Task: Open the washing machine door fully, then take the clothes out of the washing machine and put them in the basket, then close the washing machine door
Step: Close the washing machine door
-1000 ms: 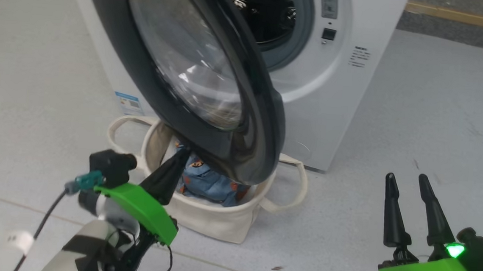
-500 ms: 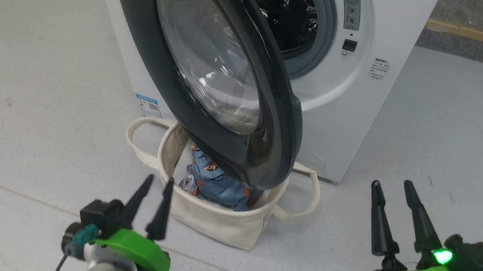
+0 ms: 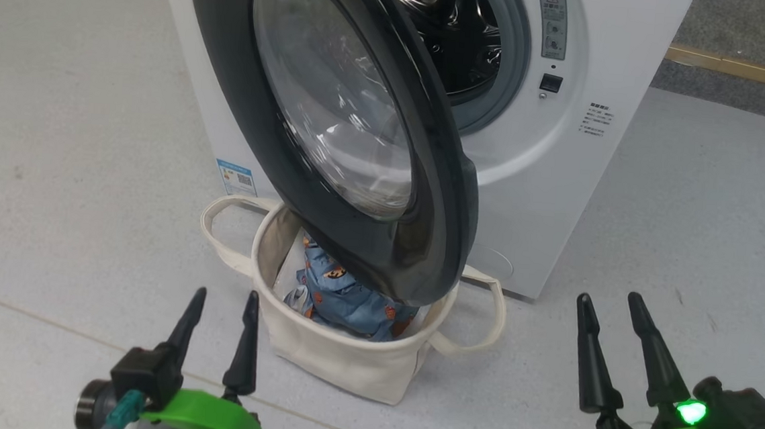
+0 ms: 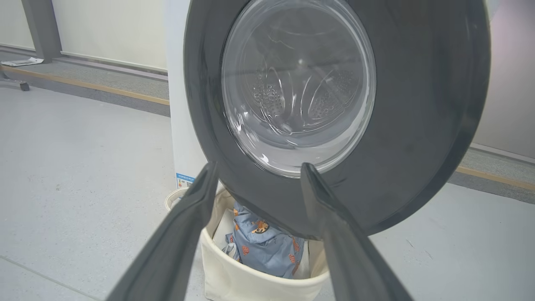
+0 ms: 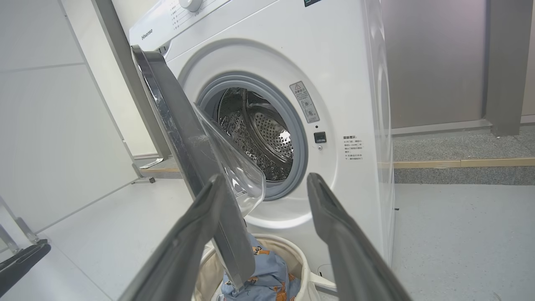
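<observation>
The white washing machine (image 3: 558,206) (image 5: 342,75) stands ahead with its steel drum (image 3: 462,38) (image 5: 259,133) showing no fabric. Its black-rimmed door (image 3: 361,139) (image 4: 418,117) (image 5: 184,159) hangs open over the cream basket (image 3: 345,360) (image 4: 250,284) (image 5: 292,246). Light blue clothes (image 3: 349,300) (image 4: 267,251) (image 5: 267,271) with orange animals lie inside the basket. My left gripper (image 3: 225,298) (image 4: 255,171) is open with nothing in it, in front of the basket and left of it. My right gripper (image 3: 608,304) (image 5: 263,184) is open with nothing in it, right of the basket, fingers toward the machine.
Grey floor (image 3: 57,151) spreads to the left and right of the machine. A wooden strip (image 3: 743,68) runs along the far wall on the right. A blue sticker (image 3: 236,176) marks the machine's lower left corner. A white panel on a stand (image 5: 42,146) rises at the left.
My left gripper has drawn back from above the basket toward me and opened, leaving the clothes in the basket. The head camera has shifted. The right gripper stays open.
</observation>
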Robot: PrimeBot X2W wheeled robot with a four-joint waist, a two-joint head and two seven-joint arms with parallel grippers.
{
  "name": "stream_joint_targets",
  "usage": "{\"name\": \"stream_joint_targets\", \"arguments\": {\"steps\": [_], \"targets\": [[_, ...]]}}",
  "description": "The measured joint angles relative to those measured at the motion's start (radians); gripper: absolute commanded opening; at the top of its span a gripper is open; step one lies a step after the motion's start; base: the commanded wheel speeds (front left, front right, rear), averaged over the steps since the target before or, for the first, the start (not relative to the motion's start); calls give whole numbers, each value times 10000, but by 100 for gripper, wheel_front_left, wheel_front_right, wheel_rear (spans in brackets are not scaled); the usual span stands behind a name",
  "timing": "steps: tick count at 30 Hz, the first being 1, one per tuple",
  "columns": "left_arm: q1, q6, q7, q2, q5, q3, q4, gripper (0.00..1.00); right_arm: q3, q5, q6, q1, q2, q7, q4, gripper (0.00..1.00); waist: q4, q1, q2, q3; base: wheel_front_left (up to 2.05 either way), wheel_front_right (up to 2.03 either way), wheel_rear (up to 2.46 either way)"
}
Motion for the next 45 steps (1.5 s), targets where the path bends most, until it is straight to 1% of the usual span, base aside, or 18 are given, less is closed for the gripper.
{"name": "stream_joint_targets", "arguments": {"steps": [5,7,9,17,24,30,31,32,33,38,39,40,43,45], "targets": [[230,-276,0,-291,493,715,-487,100,44,2,0,132,0,0,-2,100,-3,0,0,17,0,0,0],[245,-453,-2,-397,696,930,-602,100,58,2,0,136,0,0,-2,100,2,0,0,33,0,0,0],[267,-604,0,-468,851,1039,-604,100,100,2,0,136,0,0,0,100,12,0,0,41,0,0,0],[463,-966,-2,-746,1221,1321,-508,100,148,2,0,136,0,0,42,100,23,0,0,89,0,0,0],[461,-1141,-2,-840,1369,1423,-230,100,194,2,0,134,0,0,132,100,55,0,0,136,0,0,0],[420,-1227,0,-905,1383,1411,-65,100,614,4,0,37,0,0,73,100,167,0,0,284,0,0,0],[402,-1227,0,-911,1383,1407,-59,100,719,4,0,-34,-2,0,31,99,196,0,0,326,0,0,0],[383,-1227,0,-913,1383,1400,-54,100,867,10,0,-138,-2,0,-56,58,228,0,0,377,0,0,0],[368,-1227,-2,-915,1383,1388,-44,100,1051,65,0,-273,-2,0,-111,0,261,0,0,431,0,0,0],[151,-1258,0,-924,1381,1204,81,100,2057,69,0,-1135,-12,0,-109,0,449,0,0,805,0,0,0],[9,-1252,0,-926,1360,1085,81,100,2454,-17,0,-1478,-21,0,-4,0,546,0,0,981,0,0,0],[-65,-1241,-2,-926,1348,1020,79,100,2631,-50,0,-1653,-23,0,98,0,596,0,0,1075,0,0,0],[-232,-1160,-2,-941,1254,848,79,100,3060,-205,0,-2155,-36,0,667,0,753,1,0,1358,0,0,0],[-280,-1110,0,-943,1200,792,79,100,3162,-313,0,-2316,-46,0,878,0,803,0,0,1452,0,0,0]]}}
